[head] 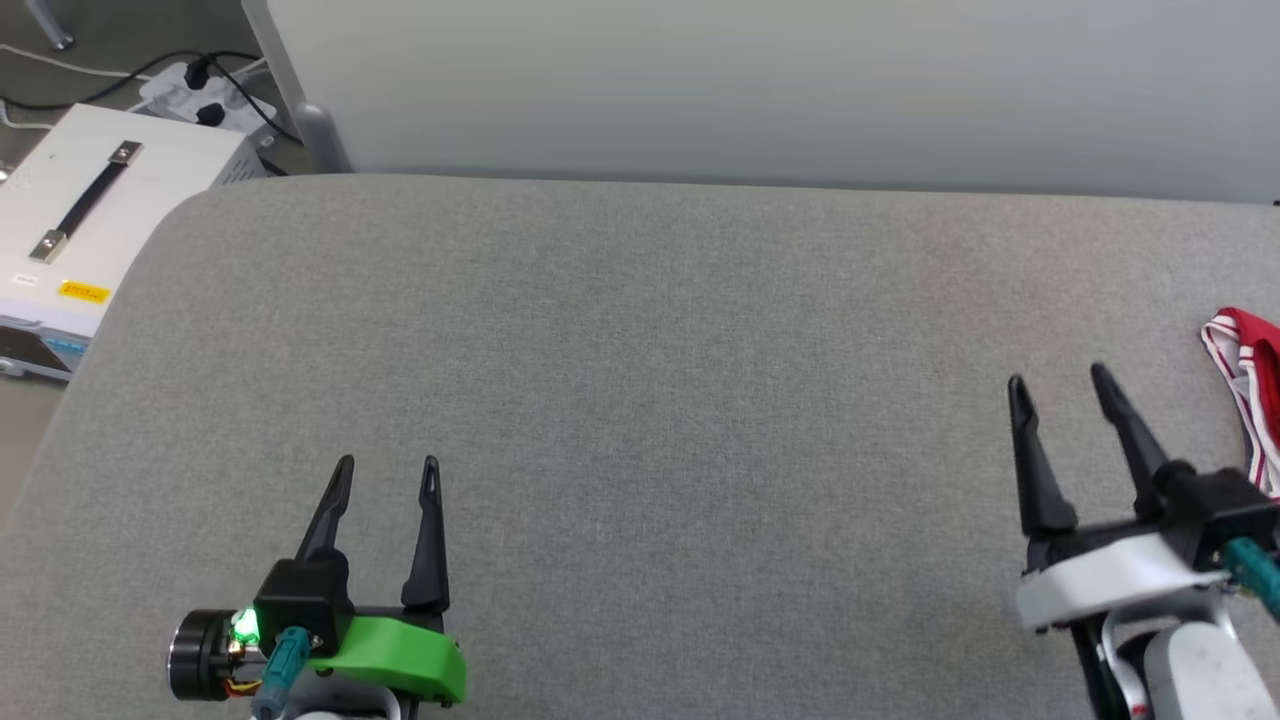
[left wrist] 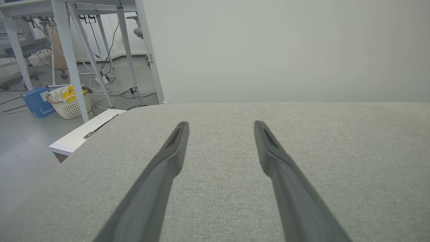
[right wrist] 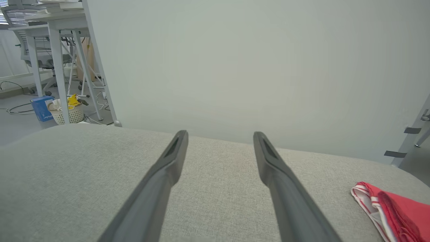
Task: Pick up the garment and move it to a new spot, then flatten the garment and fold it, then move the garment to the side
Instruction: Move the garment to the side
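The garment (head: 1255,390) is a red piece of cloth with red-white striped trim, lying at the far right edge of the grey table (head: 640,400), cut off by the head view's border. It also lies at the lower right of the right wrist view, garment (right wrist: 396,211). My right gripper (head: 1060,385) stands open just left of it, apart from the cloth, with nothing between its fingers. My left gripper (head: 388,468) is open at the lower left over bare table, far from the garment. Both wrist views show spread fingers, left gripper (left wrist: 220,125) and right gripper (right wrist: 220,134).
A white partition (head: 760,90) stands along the table's far edge. A white case with a black handle (head: 90,210) and a power strip (head: 200,95) sit off the table's left corner. Desks and a white basket (left wrist: 69,104) stand on the floor beyond.
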Motion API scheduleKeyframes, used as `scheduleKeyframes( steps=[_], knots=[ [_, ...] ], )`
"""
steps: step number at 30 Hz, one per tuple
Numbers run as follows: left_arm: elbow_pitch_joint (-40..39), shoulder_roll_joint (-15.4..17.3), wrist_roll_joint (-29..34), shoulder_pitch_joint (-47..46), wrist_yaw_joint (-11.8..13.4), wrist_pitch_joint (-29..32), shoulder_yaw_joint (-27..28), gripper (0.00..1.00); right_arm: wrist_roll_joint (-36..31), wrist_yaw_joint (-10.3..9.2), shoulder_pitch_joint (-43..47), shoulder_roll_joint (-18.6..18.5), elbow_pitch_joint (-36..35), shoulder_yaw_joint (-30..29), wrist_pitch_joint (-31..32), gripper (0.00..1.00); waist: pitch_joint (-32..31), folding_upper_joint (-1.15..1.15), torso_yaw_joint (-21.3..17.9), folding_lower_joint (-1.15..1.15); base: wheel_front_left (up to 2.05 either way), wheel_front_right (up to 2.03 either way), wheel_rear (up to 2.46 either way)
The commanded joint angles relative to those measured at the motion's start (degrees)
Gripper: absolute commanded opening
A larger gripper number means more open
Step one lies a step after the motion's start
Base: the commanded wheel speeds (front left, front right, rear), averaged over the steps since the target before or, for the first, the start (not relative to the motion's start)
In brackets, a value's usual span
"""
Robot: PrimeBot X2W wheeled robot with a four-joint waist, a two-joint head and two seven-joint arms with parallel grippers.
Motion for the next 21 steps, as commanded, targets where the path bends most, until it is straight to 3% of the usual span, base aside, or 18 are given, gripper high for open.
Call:
scheduleKeyframes(
  steps=[1, 9, 21],
  knots=[
    [0.2, -0.2, 0.2, 0.9, -0.2, -0.3, 0.0, 1.0, -0.6, -0.05, 1.6, 0.6, -0.6, -0.1, -0.3, 1.0, -1.1, 0.0, 0.5, 0.01, 0.0, 0.0, 0.0],
    [-0.3, -0.4, -0.5, 3.0, -0.6, -0.3, -0.2, 1.0, -0.6, -0.05, 8.2, 3.1, -4.1, -1.5, -0.3, 1.0, -3.3, 0.0, 0.3, 0.01, 0.0, 0.0, 0.0],
    [-1.9, -0.6, -0.7, 5.3, -1.8, -0.3, -0.6, 1.0, 0.8, -0.05, 12.0, 4.1, -5.0, -2.5, -0.3, 1.0, -4.5, 0.0, 0.1, 0.01, 0.0, 0.0, 0.0]
  ],
)
